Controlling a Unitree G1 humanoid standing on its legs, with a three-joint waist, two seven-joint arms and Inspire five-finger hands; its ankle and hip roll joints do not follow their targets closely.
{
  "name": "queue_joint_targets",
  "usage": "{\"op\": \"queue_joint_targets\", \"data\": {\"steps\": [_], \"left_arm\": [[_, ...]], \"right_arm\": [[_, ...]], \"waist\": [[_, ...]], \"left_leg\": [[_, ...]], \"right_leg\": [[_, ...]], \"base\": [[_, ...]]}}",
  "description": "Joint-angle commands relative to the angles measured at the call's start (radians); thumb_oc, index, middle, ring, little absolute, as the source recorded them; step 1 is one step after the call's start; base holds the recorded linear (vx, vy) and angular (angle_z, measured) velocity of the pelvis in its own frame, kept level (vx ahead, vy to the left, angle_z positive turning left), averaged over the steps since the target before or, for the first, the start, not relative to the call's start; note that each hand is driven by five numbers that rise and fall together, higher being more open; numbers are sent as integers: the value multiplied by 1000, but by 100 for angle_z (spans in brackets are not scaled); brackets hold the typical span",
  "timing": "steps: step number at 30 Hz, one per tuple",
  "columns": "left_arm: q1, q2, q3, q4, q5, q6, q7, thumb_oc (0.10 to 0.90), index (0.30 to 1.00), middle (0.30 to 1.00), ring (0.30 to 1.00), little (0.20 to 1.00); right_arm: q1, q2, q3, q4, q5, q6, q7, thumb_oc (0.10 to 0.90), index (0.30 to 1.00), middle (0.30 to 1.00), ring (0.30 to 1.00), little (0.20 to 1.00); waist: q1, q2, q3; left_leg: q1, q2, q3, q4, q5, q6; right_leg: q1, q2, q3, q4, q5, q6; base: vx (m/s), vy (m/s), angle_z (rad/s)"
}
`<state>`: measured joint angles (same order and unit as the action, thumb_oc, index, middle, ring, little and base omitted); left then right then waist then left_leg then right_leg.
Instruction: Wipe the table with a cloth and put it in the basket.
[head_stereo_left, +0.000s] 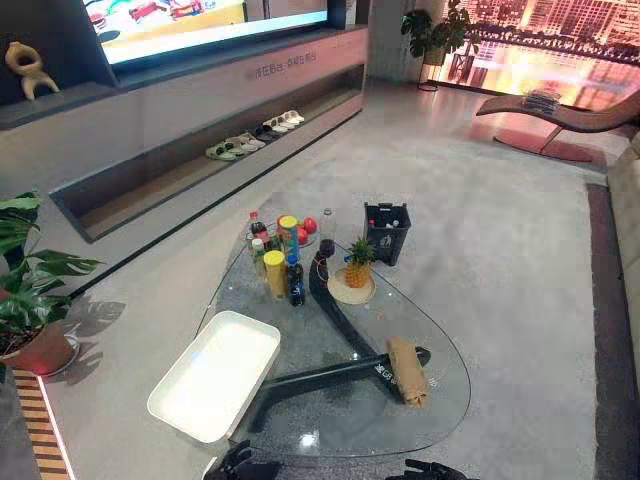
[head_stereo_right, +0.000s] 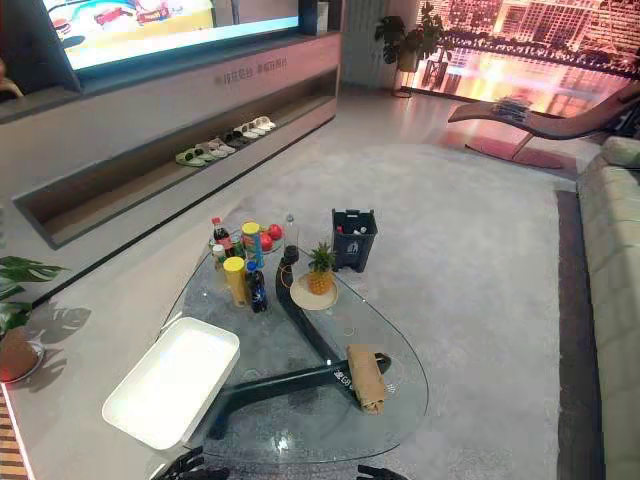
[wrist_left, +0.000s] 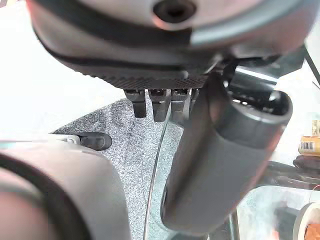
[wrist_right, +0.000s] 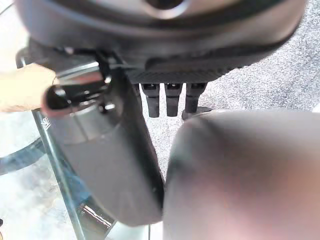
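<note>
My left robot hand (head_stereo_left: 240, 465) and right robot hand (head_stereo_left: 435, 470) sit low at the near edge of the desk (head_stereo_left: 340, 415), fingers relaxed, holding nothing. The cloth (head_stereo_left: 407, 370) lies folded on the near right side, well apart from the basket (head_stereo_left: 215, 375) on the left. I'd reach with the right, settle over the cloth's near end and grip several folds, so it wipes without unrolling.

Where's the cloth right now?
The tan cloth lies bunched on the glass table, toward the robot's right in the left eye view, nearer the robot than the pineapple.
</note>
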<state>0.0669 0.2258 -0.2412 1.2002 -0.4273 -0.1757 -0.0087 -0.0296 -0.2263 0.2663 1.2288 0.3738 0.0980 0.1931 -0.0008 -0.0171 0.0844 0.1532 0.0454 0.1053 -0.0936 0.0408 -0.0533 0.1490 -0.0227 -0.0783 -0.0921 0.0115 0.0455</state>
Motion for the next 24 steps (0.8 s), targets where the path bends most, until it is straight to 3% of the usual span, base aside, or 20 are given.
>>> {"op": "queue_joint_targets", "data": {"steps": [1, 24], "left_arm": [[-118, -38, -22, 27, 21, -42, 20, 800, 900, 900, 900, 900], [-116, -33, -23, 24, 23, -33, 45, 800, 900, 900, 900, 900]], "right_arm": [[-80, 20, 11, 38, -19, -10, -4, 800, 900, 900, 900, 900], [-72, 13, 23, 16, -37, -50, -19, 800, 900, 900, 900, 900]], "waist": [[8, -7, 41], [1, -5, 61]], "left_leg": [[21, -55, -42, 6, -101, 32], [2, -57, -37, 6, -92, 31]], "right_leg": [[22, -24, -46, 5, -27, 43], [2, -26, -46, 5, -19, 46]], "base": [[29, 299, -52], [0, 0, 0]]}}
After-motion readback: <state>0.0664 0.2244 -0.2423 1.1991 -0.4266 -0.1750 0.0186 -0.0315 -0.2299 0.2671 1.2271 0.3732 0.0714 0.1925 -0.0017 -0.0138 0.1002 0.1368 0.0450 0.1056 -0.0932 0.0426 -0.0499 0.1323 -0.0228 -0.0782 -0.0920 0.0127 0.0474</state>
